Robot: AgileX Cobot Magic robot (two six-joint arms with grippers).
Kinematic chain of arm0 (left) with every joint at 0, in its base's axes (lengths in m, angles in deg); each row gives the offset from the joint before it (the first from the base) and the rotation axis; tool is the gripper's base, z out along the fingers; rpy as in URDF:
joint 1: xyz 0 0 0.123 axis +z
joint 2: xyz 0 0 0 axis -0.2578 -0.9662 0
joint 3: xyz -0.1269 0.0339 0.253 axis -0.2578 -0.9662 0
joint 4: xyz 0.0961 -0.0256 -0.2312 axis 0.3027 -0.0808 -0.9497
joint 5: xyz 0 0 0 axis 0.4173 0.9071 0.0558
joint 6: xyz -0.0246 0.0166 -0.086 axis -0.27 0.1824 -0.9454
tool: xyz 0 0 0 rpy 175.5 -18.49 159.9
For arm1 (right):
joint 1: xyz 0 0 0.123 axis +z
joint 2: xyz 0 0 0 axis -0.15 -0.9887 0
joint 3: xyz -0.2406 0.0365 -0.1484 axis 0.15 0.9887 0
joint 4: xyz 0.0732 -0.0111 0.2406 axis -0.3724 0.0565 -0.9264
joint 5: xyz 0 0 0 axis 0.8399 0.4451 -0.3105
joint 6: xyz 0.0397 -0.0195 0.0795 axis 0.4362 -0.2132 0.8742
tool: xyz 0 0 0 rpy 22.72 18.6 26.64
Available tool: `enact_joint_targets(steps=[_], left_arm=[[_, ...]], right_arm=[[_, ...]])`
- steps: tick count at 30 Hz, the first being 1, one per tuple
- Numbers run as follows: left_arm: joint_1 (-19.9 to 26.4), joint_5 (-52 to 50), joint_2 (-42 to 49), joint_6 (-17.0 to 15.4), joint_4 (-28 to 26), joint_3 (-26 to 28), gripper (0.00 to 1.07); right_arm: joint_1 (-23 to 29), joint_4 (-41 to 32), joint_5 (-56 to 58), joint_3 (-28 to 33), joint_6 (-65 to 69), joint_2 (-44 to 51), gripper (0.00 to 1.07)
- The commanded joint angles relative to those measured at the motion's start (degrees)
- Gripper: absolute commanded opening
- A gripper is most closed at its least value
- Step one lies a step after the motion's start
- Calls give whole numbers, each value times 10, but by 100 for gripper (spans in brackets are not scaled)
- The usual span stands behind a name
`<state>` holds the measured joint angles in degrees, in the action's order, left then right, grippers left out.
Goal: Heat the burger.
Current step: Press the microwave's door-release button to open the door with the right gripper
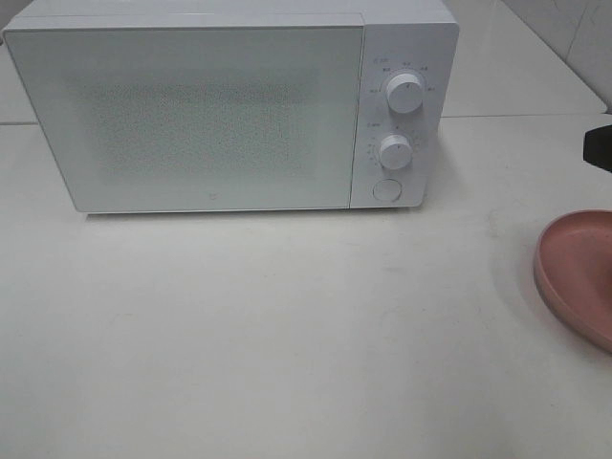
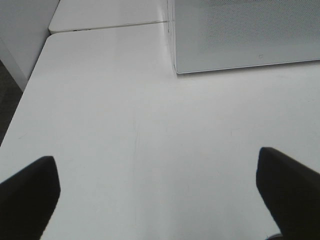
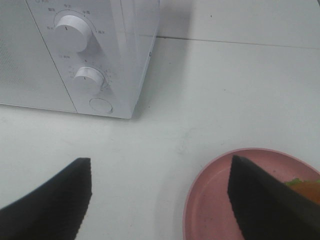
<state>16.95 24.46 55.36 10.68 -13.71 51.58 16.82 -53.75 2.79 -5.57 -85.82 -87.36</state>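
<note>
Burger with a frilly green lettuce edge and an orange-yellow layer [image 3: 306, 186] shows only as a sliver in the right wrist view. It sits on the far side of a round pink plate [image 3: 210, 200], and one black finger [image 3: 265, 205] of the right claw [image 3: 160, 165] covers the rest of it. The bun and patty cannot be made out. In the high view the plate [image 1: 574, 258] is cut off by the right edge and the burger lies outside the picture.

The right claw hangs above the white tabletop [image 1: 287, 335] with its jaws spread wide, one finger over the plate, the other over bare surface, nothing pinched between them. A dark shape [image 1: 601, 145] at the high view's right edge is too cropped to identify.

A white box-shaped microwave [image 1: 191, 115] stands at the back, door closed, with two round dials and a round button on its panel.

The left claw [image 2: 156, 157] is also spread wide, high over bare tabletop near the microwave's front corner, holding nothing.
</note>
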Motion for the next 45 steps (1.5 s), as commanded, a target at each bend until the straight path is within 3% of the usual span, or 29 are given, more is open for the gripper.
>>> enact_joint_targets(steps=[1, 16, 20, 26, 30, 31, 36, 37, 38, 45], left_arm=[[0, 2, 11, -4, -2, -1, 100], [0, 2, 11, -4, -2, -1, 100], [0, 2, 11, -4, -2, -1, 100], [0, 2, 11, -4, -2, -1, 100], [0, 2, 11, -4, -2, -1, 100], [0, 2, 11, -4, -2, -1, 100], [0, 2, 11, -4, -2, -1, 100], [0, 2, 11, -4, -2, -1, 100], [0, 2, 11, -4, -2, -1, 100], [0, 2, 11, -4, -2, -1, 100]], right_arm=[[-1, 4, -29, -6, -2, -24, 75], [-1, 3, -231, 2, 4, -164, 75], [0, -18, -392, 60, 4, -201, 75], [5, -73, -511, 110, -23, -231, 75], [47, -129, -600, 140, -74, -265, 75], [79, -171, -645, 149, -93, -288, 75], [140, -254, -706, 155, -127, -333, 75], [177, -293, -735, 155, -144, -354, 75], [177, -293, -735, 155, -144, -354, 75], [309, -414, -896, 154, -155, -437, 75]])
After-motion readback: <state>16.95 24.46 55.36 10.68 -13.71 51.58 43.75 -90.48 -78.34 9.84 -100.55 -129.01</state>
